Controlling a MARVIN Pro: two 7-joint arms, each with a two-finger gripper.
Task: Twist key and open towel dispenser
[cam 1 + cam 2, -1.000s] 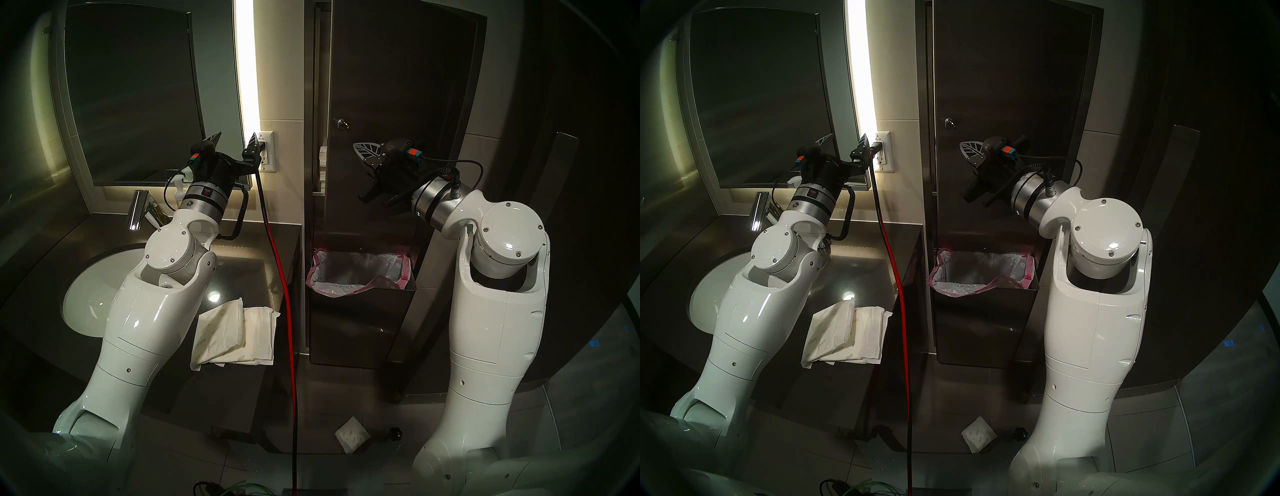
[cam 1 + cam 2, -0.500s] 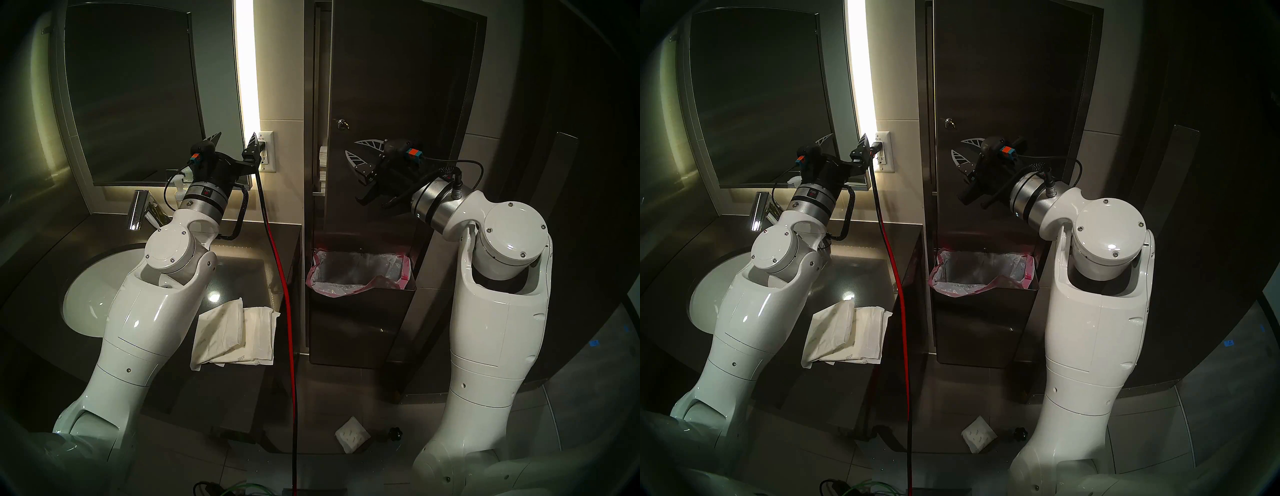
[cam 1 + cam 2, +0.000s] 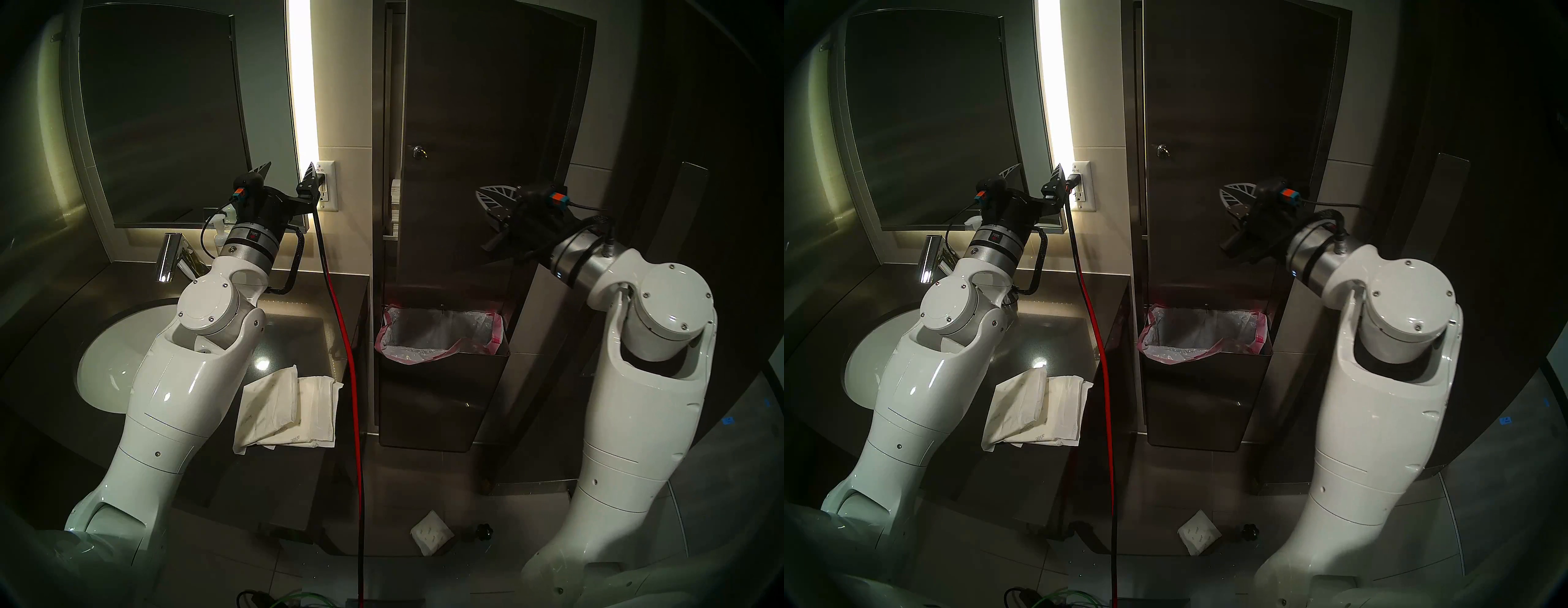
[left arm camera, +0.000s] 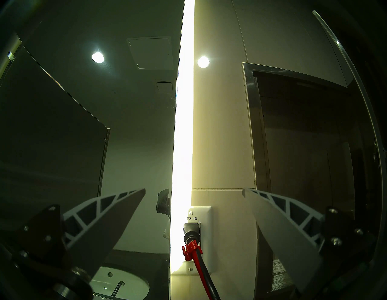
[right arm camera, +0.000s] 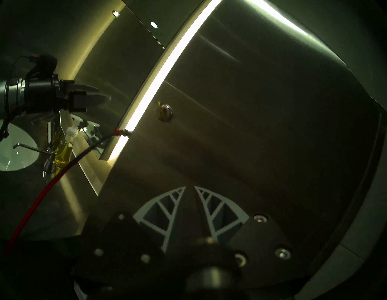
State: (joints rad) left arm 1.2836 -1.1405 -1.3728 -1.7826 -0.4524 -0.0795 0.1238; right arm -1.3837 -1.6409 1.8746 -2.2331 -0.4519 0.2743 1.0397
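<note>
A dim washroom with a dark worktop (image 3: 297, 322) around a white basin. The left gripper (image 3: 285, 174) hovers by the mirror (image 3: 161, 110), jaws spread wide and empty. Up and left of the right gripper (image 5: 190, 189), the key (image 5: 160, 107) sits in the lock of the towel dispenser (image 3: 488, 106) door. Its jaws are slightly parted, holding nothing (the door already looks ajar). The key needs no more twisting; what remains is to swing the door wider.

Public washroom. Evidence: wall mirror (image 3: 161, 114) with a lit strip beside it; white round sink (image 3: 110, 361) set in a dark counter (image 3: 292, 322); chrome faucet (image 3: 169, 257); soap pump bottle (image 5: 65, 146); steel towel dispenser (image 3: 488, 127) above a lined waste bin (image 3: 441, 395); tiled floor.
</note>
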